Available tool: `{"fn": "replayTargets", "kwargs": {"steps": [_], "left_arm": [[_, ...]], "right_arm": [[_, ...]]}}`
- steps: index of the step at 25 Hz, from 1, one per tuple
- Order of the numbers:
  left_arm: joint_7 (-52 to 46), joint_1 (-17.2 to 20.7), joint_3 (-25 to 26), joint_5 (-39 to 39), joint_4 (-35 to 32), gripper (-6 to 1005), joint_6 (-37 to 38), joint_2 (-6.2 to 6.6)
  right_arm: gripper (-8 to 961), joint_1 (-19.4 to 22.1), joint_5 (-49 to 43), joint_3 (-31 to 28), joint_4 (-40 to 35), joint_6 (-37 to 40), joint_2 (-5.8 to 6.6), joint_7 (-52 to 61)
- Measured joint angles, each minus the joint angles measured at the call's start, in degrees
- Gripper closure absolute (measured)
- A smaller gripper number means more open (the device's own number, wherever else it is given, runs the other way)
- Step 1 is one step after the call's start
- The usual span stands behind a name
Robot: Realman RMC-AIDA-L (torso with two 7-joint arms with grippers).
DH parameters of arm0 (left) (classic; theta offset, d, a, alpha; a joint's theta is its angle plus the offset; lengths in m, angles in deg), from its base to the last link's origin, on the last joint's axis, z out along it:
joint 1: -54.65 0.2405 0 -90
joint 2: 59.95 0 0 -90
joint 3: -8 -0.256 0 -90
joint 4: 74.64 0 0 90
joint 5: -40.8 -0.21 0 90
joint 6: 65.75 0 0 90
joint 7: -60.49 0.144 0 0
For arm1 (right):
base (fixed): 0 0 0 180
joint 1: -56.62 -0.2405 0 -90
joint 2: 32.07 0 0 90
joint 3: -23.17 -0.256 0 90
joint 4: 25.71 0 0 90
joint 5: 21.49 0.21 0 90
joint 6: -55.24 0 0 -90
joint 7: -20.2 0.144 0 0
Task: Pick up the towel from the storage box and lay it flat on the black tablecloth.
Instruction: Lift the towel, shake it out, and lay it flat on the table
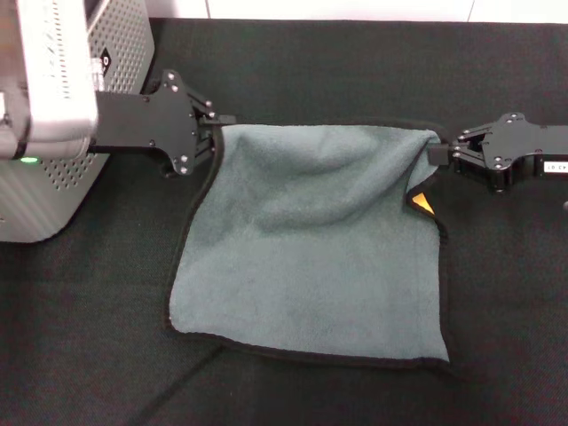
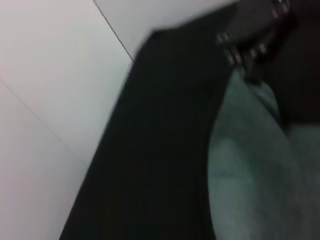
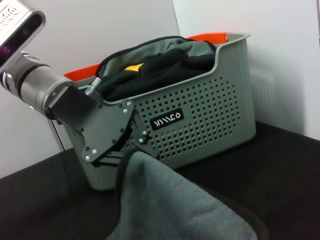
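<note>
The grey-green towel (image 1: pixel 311 248) is spread over the black tablecloth (image 1: pixel 337 71), its orange-yellow tag (image 1: pixel 422 202) near the right corner. My left gripper (image 1: pixel 216 124) is shut on the towel's far left corner. My right gripper (image 1: pixel 439 153) is shut on its far right corner. The near edge lies on the cloth; the far edge sags between the grippers. The light grey storage box (image 1: pixel 124 40) stands at the far left. The right wrist view shows the box (image 3: pixel 210 110), my left gripper (image 3: pixel 127 150) and the towel (image 3: pixel 175 205). The left wrist view shows the towel (image 2: pixel 255 170) and my right gripper (image 2: pixel 245 60).
More folded cloths (image 3: pixel 155 60) fill the box, and something orange (image 3: pixel 210 36) stands behind it. My left arm's grey link (image 1: pixel 44 80) hangs in front of the box. White wall (image 2: pixel 50 75) borders the tablecloth's far edge.
</note>
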Motion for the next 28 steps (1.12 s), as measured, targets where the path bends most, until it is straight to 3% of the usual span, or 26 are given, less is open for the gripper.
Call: {"fn": "replayTargets", "kwargs": {"steps": [8, 17, 28], "left_arm": [[-3.1, -0.3, -4.8, -9.1, -6.6, 904, -1.5, -0.1], [-7.7, 0.9, -14.0, -18.9, -12.3, 905, -9.2, -0.07], [-7.3, 0.1, -14.5, -19.2, -11.6, 907, -12.4, 0.06]], "right_arm": [[941, -1.7, -0.3, 0.1, 1.9, -0.4, -0.1, 0.0], [941, -4.7, -2.1, 0.7, 2.7, -4.7, -0.42, 2.2], [941, -8.2, -5.4, 0.8, 4.2, -9.7, -0.25, 5.1]]}}
